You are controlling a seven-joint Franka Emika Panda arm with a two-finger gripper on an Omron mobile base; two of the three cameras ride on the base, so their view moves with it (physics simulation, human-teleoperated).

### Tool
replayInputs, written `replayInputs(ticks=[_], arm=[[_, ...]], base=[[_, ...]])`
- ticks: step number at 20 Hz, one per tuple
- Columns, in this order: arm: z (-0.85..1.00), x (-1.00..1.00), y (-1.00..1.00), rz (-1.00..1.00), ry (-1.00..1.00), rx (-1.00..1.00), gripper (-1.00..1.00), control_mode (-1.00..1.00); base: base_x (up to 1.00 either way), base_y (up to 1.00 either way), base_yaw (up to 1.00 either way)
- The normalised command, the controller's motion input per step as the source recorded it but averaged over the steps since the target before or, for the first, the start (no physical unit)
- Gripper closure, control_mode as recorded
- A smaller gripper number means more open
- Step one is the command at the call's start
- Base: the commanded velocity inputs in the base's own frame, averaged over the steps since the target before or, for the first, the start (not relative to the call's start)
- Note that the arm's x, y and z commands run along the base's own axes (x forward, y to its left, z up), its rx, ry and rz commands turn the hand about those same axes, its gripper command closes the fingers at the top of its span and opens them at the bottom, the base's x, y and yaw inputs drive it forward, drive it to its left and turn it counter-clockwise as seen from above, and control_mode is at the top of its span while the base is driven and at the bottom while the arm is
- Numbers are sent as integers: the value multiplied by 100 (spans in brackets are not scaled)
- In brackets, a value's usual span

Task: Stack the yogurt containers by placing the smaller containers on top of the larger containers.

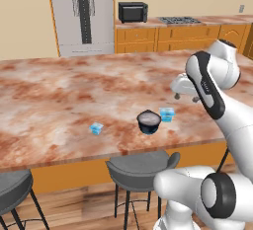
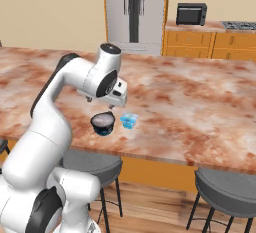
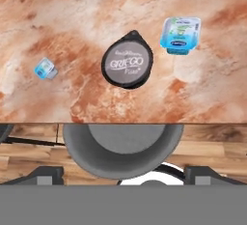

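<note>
Dark cup: the dark navy round tapered yogurt cup with a greyish lid [image 1: 148, 121] stands upright on the marbled reddish-brown counter [image 1: 59, 95], near its front edge, above a grey round stool [image 1: 141, 167].
Near blue cup: a tiny light-blue squarish cup with a white top [image 1: 167, 114] sits just beside the dark cup, on the arm's side, apart from it or barely so.
Far blue cup: a second tiny light-blue cup [image 1: 96, 128] lies well apart on the dark cup's other side, turned at an angle to the counter edge.
Stacking: neither small cup is on the dark cup yet.
Gripper: the white arm's two-finger gripper [image 1: 185, 96] hangs high on the robot's side of the cups; jaws spread wide, nothing between them.
Key relation: in the hand view the near blue cup [image 3: 180, 35] lies up and to the right of the dark lid [image 3: 127, 65], the far one [image 3: 45, 68] to the left; the near cup is the closer pick, well ahead of the jaws.
Long axis: slight, roughly along the counter edge; jaws should probably close across the shorter sides.
</note>
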Motion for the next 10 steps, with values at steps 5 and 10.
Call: replayInputs(ticks=[5,10], arm=[[-9,0,-20,-6,0,7,-100,-100],[-16,0,-23,-5,0,6,-100,-100]], base=[[0,0,0],[0,0,0]])
